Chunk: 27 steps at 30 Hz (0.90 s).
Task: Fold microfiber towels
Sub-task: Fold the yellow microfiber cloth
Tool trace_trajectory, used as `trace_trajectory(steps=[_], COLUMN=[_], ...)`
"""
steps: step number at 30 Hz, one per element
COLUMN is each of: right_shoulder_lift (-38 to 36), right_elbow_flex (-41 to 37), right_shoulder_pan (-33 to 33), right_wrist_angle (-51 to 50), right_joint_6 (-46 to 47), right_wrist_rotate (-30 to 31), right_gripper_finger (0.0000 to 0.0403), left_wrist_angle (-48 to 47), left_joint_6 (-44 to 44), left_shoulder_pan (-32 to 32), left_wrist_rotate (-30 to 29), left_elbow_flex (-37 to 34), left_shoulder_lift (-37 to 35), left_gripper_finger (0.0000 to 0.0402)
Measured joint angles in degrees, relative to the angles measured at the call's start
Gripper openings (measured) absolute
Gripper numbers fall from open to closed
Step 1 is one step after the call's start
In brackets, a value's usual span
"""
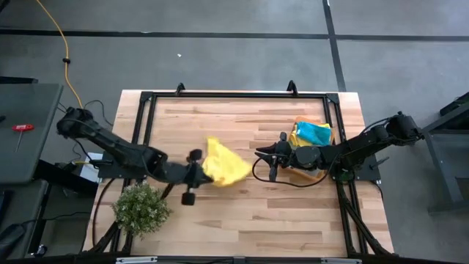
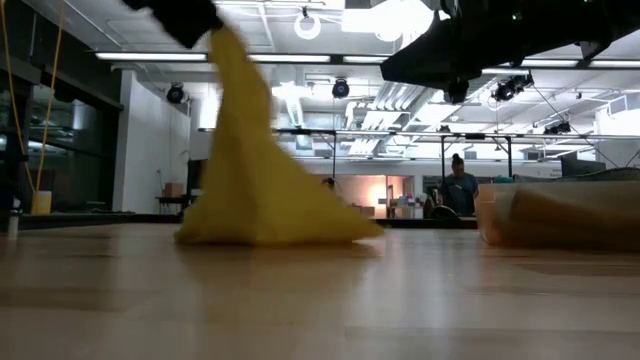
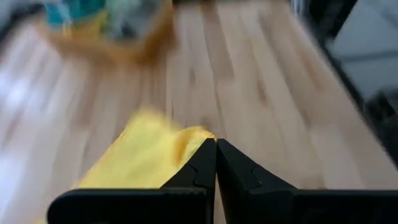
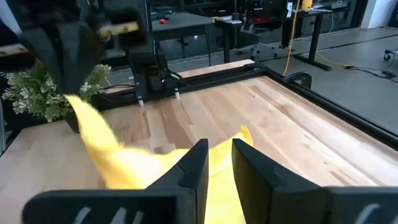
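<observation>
yellow towel lifted by one corner at mid-table

the left gripper (image 1: 196, 176) sits near the middle of the wooden table (image 1: 242, 220), its two fingers (image 3: 199, 171) pressed together on a corner of the yellow towel (image 1: 223, 164). in the low view that corner is pulled up off the wood, so the cloth hangs in a tall peak while its lower edge spreads flat on the table. from above, the towel lies just to the right of the left gripper, bunched into a loose, uneven shape

the right gripper (image 1: 272, 163) faces the towel from the other side, close to its edge. in its own wrist view the fingers (image 4: 194, 165) stand a small way apart with the yellow cloth showing behind and between them; whether they pinch any of it cannot be told

behind the right gripper, by the table's right edge, an orange bin (image 1: 316, 174) holds more towels (image 1: 311, 134), with teal-blue and yellow cloth showing at the top. the left wrist view shows the same bin as a blurred shape farther along the table

a small green plant (image 1: 139, 209) stands at the front left corner of the table, near the left arm. in the low view a person (image 2: 461, 188) stands far off in the room beyond the table
</observation>
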Motion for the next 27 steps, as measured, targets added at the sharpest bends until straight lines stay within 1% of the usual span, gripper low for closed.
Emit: trace_trajectory(steps=[1,2,4,6,7,8,10,13,17,20,22,27], right_shoulder_lift=[0.0,0.0,0.0,0.0,0.0,0.0,0.1,2.37,10.31,17.67,21.97,29.06], right_elbow_flex=[0.0,0.0,0.0,0.0,0.0,0.02,0.02,0.09,2.56,6.68,10.82,23.17], right_shoulder_pan=[0.0,0.0,0.0,0.0,0.0,-0.02,-0.09,0.23,2.57,4.75,6.05,7.65], right_wrist_angle=[-0.14,-0.46,-1.06,-1.96,-2.64,-3.29,-5.09,-5.5,-5.65,-7.41,-11.49,-32.04], right_joint_6=[0.08,0.33,1.49,3.1,3.89,4.42,6.11,6.78,4.67,1.15,-0.43,-2.03], right_wrist_rotate=[0.0,0.0,-0.01,-0.8,-2.13,-3.78,-7.6,-9.98,-10.87,-12.41,-12.5,-12.51], right_gripper_finger=[0.0064,0.0064,0.0064,0.0064,0.0064,0.0064,0.0064,0.0064,0.0065,0.0072,0.0085,0.0135], left_wrist_angle=[-3.5,-6.99,-13.34,-16.02,-16.83,-17.38,-17.0,-17.13,-17.27,-17.16,-17.22,-17.52], left_joint_6=[-1.92,-4.3,-9.41,-13.19,-14.27,-14.75,-15.04,-15.16,-15.17,-15.31,-15.67,-15.76], left_shoulder_pan=[-1.02,-2.02,-3.35,-3.65,-3.4,-3.02,-2.03,-0.73,0.15,0.15,0.15,0.04], left_wrist_rotate=[-1.08,-3.69,-11.74,-19.71,-21.93,-22.62,-21.65,-17.72,-16.03,-16.03,-15.99,-15.92], left_elbow_flex=[0.0,0.0,-0.03,-0.06,-0.04,-0.04,-0.04,-0.04,-0.04,-0.02,-0.02,-0.02], left_shoulder_lift=[-0.65,-1.12,-2.03,-2.67,-2.85,-2.94,-2.97,-2.97,-2.53,-2.57,-2.57,-2.57], left_gripper_finger=[0.0,0.0,0.0,0.0,0.0,0.0,0.0,0.0,0.0,0.0,0.0,0.0])
